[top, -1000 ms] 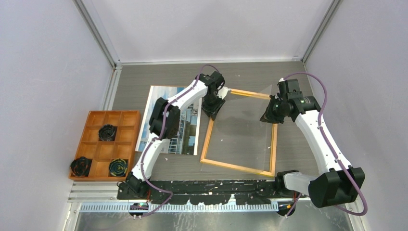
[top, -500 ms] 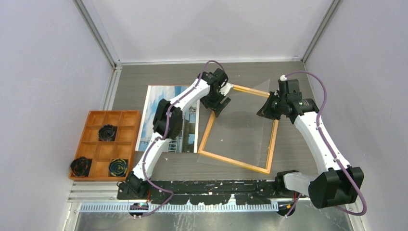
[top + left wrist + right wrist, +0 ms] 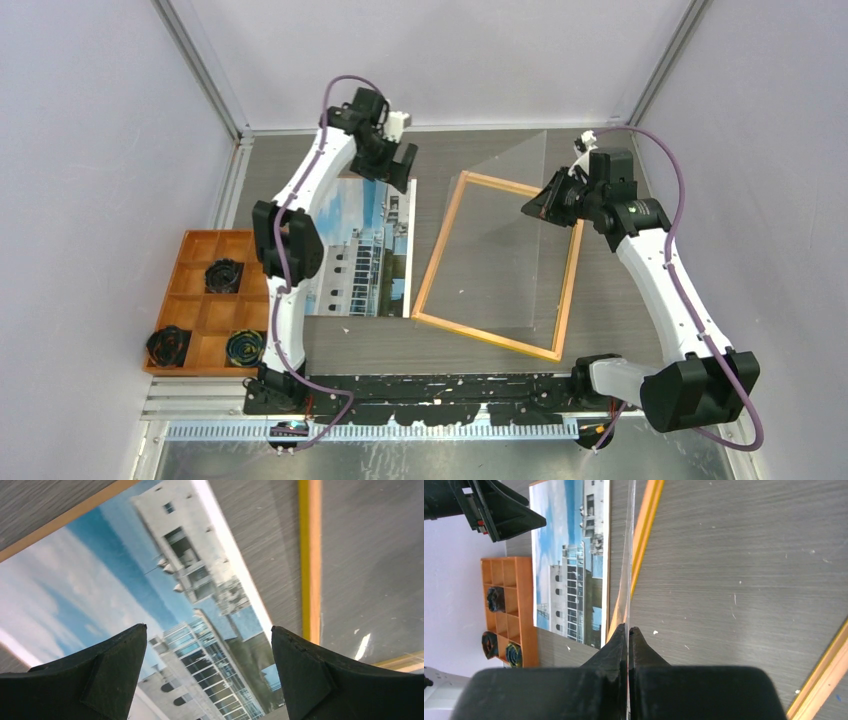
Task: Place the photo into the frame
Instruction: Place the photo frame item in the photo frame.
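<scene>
The photo [image 3: 365,250] lies face up on the table, showing a white building against blue sky. To its right lies the frame [image 3: 440,248], an open yellow and wood-coloured rectangle. My right gripper [image 3: 540,207] is shut on the edge of the clear pane [image 3: 510,240] and holds it tilted up over the frame. The right wrist view shows that pane [image 3: 628,555] edge-on between the pinched fingertips. My left gripper [image 3: 400,165] hangs open above the photo's far end, holding nothing. In the left wrist view its fingers [image 3: 100,680] straddle the photo [image 3: 165,595], with the frame's rail [image 3: 310,555] alongside.
An orange compartment tray [image 3: 230,232] with black rolls [image 3: 223,275] sits at the left of the table. Aluminium rails and white walls close in the back and sides. The arm bases stand along the near edge.
My left gripper opened, let go of the frame's far left corner and swung up and left over the photo. The right gripper raised the pane's right edge, and the frame turned slightly.
</scene>
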Controlling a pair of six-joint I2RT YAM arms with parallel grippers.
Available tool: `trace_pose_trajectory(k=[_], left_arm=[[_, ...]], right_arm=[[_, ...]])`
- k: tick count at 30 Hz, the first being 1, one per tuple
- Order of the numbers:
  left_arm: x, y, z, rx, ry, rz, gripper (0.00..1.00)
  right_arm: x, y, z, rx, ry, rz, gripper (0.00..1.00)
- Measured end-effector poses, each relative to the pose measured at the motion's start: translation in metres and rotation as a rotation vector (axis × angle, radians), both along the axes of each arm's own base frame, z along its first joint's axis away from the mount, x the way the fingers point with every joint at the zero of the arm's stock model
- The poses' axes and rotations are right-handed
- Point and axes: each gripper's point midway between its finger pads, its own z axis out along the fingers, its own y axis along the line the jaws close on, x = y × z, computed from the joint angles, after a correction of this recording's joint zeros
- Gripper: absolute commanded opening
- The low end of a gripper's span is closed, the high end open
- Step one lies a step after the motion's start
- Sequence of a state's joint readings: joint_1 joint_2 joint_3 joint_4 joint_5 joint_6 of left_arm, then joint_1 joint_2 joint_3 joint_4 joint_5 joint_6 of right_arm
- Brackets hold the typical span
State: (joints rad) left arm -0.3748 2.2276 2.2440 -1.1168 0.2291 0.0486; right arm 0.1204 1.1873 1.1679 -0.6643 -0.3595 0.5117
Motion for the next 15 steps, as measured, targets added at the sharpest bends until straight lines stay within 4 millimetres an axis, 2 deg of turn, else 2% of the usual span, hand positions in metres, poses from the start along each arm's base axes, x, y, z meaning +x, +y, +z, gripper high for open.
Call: trace_pose_trajectory(k=[3,8,11,14,15], left_arm=[[0.005,0.025,0.001,0.003,0.003,0.049,0.96],[-0.02,0.025,-0.035,0.045,0.11,0.025,0.95],[-0.036,0.021,-0.051,0.06,0.164,0.003,0.94],[-0.046,0.017,-0.06,0.069,0.189,-0.017,0.94],[-0.047,0.017,-0.061,0.071,0.192,-0.019,0.94]], right_arm=[[0.005,0.001,0.008,0.01,-0.038,0.014,0.01],[0.02,-0.016,0.004,0.001,-0.05,-0.045,0.01],[0.029,-0.03,-0.011,-0.011,-0.042,-0.099,0.01],[0.031,-0.046,-0.037,-0.009,0.009,-0.155,0.01],[0.031,-0.047,-0.039,-0.008,0.013,-0.158,0.01]])
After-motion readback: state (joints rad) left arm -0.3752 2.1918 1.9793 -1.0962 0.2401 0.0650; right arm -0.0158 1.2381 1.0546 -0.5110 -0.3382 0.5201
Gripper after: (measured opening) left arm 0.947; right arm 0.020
